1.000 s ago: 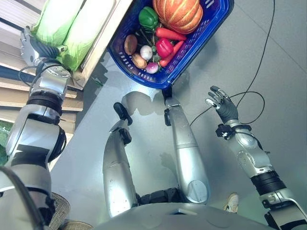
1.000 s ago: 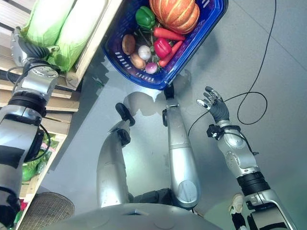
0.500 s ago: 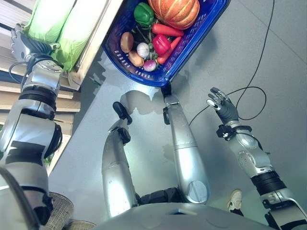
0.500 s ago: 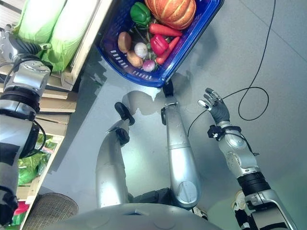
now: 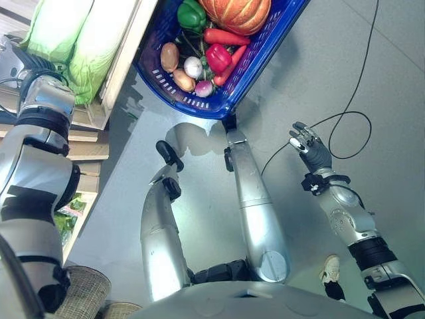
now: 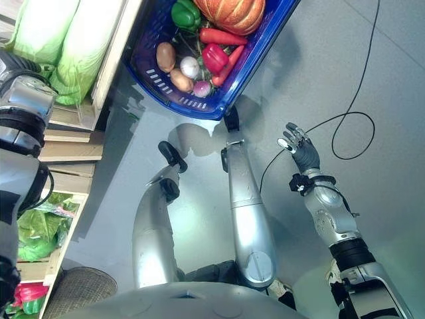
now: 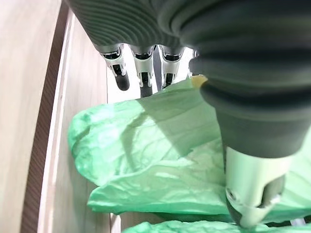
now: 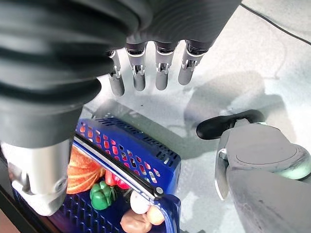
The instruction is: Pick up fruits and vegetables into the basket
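Currently: blue basket (image 5: 262, 56) sits on the grey floor (image 5: 372, 73), next to the wooden shelf (image 5: 123, 60). Basket holds an orange pumpkin (image 5: 236, 13), a green pepper (image 5: 190, 14), a red pepper (image 5: 218, 57), two carrots (image 5: 226, 36), a brown potato (image 5: 170, 57), a second smaller potato (image 5: 184, 80), a white onion (image 5: 193, 66) and a small purple-white turnip (image 5: 204, 88), all packed close together.

On the shelf, two pale green cabbages (image 5: 73, 36) lie side by side, touching. Lower shelf level has more leafy greens (image 6: 40, 222). A woven basket (image 5: 86, 292) stands on the floor near the shelf's end.

Left hand (image 7: 141, 68) is over the cabbages; wrist view shows its fingers straight, spread, with the thumb (image 7: 252, 194) apart, not closed on anything. Cabbage leaves lie just under the fingers; contact cannot be told.

Right hand (image 5: 311, 147) hangs over bare floor, well apart from the basket, fingers relaxed and spread, empty.
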Robot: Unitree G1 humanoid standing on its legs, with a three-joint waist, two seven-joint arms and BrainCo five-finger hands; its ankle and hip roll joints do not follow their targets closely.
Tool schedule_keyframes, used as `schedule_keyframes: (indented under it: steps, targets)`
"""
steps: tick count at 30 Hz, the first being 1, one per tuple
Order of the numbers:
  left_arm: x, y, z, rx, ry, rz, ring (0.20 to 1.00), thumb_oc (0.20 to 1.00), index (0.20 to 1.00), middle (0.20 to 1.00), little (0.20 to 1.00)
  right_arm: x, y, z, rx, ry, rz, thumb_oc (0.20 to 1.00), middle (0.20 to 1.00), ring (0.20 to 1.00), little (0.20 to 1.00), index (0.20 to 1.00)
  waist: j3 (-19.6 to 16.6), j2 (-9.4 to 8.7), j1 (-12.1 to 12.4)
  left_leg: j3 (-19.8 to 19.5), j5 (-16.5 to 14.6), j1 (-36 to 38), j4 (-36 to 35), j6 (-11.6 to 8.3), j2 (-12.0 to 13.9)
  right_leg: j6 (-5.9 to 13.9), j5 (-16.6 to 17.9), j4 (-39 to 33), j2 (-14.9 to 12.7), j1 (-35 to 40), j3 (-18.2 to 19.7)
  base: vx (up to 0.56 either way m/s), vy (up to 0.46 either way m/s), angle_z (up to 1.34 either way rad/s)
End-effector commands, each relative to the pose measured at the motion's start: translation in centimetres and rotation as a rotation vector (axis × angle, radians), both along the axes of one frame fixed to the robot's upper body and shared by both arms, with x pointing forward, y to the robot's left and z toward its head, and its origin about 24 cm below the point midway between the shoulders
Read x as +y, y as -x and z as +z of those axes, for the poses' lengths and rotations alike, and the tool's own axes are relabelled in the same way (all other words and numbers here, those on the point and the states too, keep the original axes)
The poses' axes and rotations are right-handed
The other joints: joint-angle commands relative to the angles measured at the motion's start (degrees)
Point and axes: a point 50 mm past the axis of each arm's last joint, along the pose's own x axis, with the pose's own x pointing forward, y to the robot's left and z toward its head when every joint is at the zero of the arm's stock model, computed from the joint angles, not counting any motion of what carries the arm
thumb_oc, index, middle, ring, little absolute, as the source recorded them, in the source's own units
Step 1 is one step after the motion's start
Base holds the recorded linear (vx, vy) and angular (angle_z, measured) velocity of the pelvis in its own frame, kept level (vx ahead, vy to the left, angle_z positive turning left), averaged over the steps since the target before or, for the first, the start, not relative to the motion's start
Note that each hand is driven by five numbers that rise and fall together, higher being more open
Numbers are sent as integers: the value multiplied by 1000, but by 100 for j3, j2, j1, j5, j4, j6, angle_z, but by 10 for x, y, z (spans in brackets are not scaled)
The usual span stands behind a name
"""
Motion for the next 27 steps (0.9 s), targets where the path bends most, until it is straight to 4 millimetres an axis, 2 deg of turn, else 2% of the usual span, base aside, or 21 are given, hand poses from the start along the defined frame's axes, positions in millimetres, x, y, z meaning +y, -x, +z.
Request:
schedule_keyframes:
  steps: [1,2,3,4,7,8,9,20,27]
  targets:
    - [-1,-5,10,50,6,-88,1000,1000,1000,1000,1000,-6,3,1,-11,29,30,1000,1000,1000,1000,1000,-155,81,-325,115,-155,-327,209,153,-93,313,-33,-361,55,153,-21,0,0,0]
    - [-2,-6,7,66,4,-99,953,953,953,953,953,-6,2,2,-11,30,33,1000,1000,1000,1000,1000,-155,78,-339,124,-151,-321,210,149,-88,313,-20,-376,54,159,-10,0,0,0]
    - [-2,-6,6,77,2,-104,818,818,818,818,818,-6,2,2,-11,32,34,1000,1000,1000,1000,1000,-155,78,-346,129,-147,-316,208,147,-86,313,-12,-385,54,163,-5,-1,0,-3]
    - [-2,-6,4,85,6,-110,570,570,570,570,570,-6,3,2,-13,33,36,1000,1000,1000,1000,1000,-155,77,-357,141,-143,-305,201,145,-85,316,4,-402,54,166,3,-1,3,-4]
    - [-5,-9,-2,111,46,-166,416,416,416,416,416,-6,2,4,-20,32,39,1000,1000,1000,1000,1000,-155,81,-378,163,-137,-285,197,133,-66,325,8,-411,47,174,23,-5,9,-7]
    - [-6,-10,-4,119,62,-186,325,325,325,325,325,-7,1,5,-21,32,38,1000,1000,1000,1000,1000,-155,84,-383,176,-134,-271,189,127,-64,326,10,-420,43,183,25,-6,11,-8]
    - [-7,-11,-6,117,70,-200,200,200,200,200,200,-7,1,6,-21,31,38,1000,1000,1000,1000,1000,-155,89,-390,186,-129,-259,183,123,-62,326,14,-424,40,185,28,-5,20,-5]
    - [-24,-20,-18,-68,302,-404,200,200,200,200,200,-10,3,12,-44,48,28,1000,1000,1000,1000,1000,-155,151,-402,233,-130,-107,139,109,-67,307,-53,-374,13,258,41,-2,14,0]
    - [-32,-20,-15,-245,341,-468,200,200,200,200,200,-5,7,16,-104,38,40,1000,1000,1000,1000,1000,-155,84,-293,166,-145,66,80,144,-83,279,-142,-366,24,492,-73,-30,-47,2]
